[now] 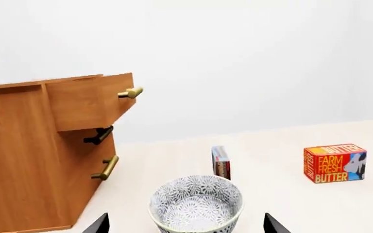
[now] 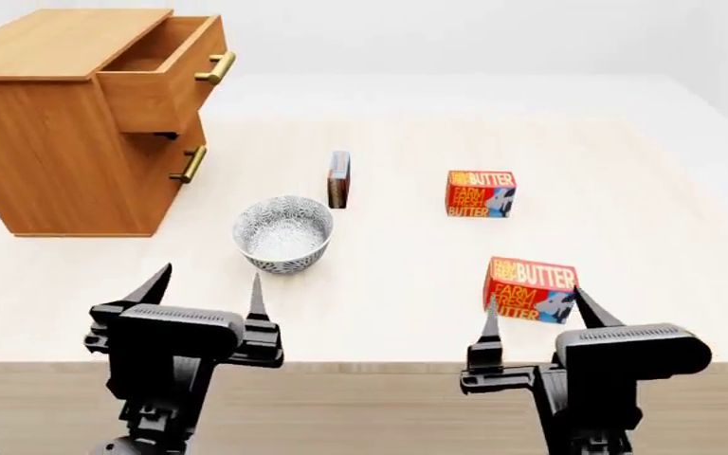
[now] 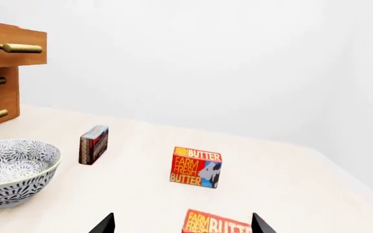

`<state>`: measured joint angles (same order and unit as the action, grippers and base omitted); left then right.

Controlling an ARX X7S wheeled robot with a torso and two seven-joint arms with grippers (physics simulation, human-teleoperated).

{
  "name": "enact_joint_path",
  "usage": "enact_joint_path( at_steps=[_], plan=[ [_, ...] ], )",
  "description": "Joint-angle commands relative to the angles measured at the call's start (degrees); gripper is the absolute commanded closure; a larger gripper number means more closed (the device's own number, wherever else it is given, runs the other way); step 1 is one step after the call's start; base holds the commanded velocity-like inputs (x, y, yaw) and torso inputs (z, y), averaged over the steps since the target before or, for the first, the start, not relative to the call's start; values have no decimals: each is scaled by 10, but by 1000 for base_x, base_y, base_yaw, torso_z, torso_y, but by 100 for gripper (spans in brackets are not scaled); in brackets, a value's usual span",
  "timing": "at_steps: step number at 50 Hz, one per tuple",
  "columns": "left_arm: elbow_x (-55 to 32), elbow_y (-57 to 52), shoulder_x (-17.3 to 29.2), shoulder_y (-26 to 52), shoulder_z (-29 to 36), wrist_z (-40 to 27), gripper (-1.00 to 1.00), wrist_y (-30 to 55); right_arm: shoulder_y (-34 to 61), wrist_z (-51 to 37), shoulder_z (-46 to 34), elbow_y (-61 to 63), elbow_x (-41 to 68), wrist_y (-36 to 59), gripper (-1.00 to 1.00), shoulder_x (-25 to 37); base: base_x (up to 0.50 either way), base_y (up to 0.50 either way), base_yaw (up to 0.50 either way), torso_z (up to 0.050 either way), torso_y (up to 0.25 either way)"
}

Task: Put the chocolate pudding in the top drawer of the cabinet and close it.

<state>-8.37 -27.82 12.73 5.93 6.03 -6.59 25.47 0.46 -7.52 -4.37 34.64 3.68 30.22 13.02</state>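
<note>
both grippers, left (image 2: 206, 284) and right (image 2: 535, 313), hover with jaws released; next, reach the chocolate pudding (image 2: 338, 179) behind the bowl (image 2: 283, 233); top drawer (image 2: 162, 76) already open.

Both red-orange boxes (image 2: 481, 193) (image 2: 533, 289) read "Farm Fresh Butter"; the pudding's lettering is illegible.

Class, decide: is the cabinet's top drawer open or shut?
Open: the top drawer juts out from the cabinet, its hollow inside visible from above.
</note>
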Motion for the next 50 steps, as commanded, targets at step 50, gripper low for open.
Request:
enact_joint_path(
  at_steps=[50],
  plan=[
    [-111, -37, 8, 679, 2, 0, -100, 615, 656, -389, 114, 83, 752, 577, -100, 205, 46, 0, 0, 20, 10]
  ],
)
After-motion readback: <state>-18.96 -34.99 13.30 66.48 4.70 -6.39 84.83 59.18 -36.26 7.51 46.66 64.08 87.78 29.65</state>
